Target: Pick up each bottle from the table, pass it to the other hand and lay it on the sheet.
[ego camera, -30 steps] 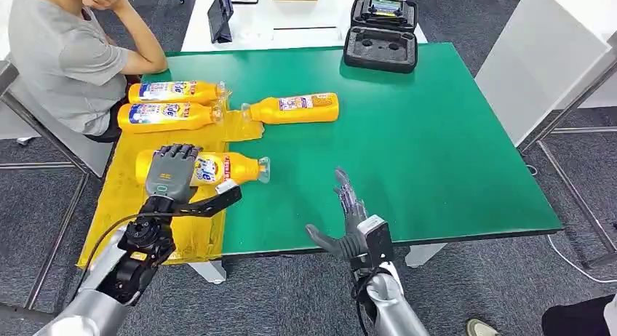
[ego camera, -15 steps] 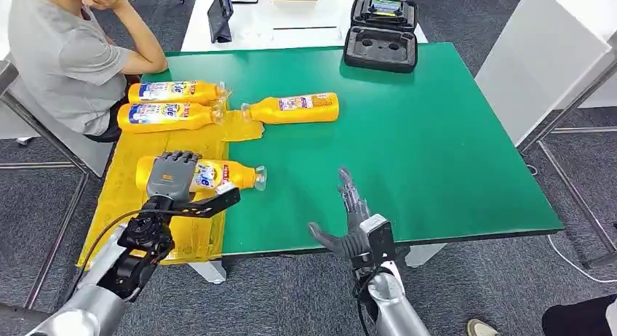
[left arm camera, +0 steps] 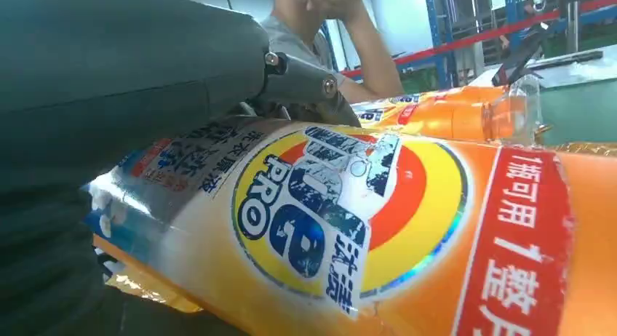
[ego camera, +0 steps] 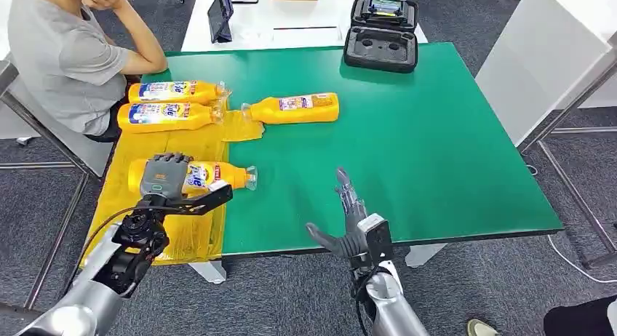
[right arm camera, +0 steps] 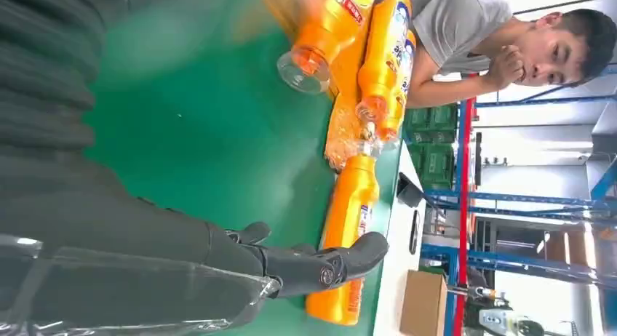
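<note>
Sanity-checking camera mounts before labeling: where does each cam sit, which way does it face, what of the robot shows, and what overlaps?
Head: high on the body, facing forward and down at the green table; both arms, left robot hand on the near bottle, right robot hand open.
Left wrist: behind its robot hand, against the near bottle's label.
Right wrist: behind its robot hand, looking across the table.
Shared: the far bottle and the seated person.

Head view looks down; both wrist views, low and close, share the bottles [ego camera: 193, 176].
</note>
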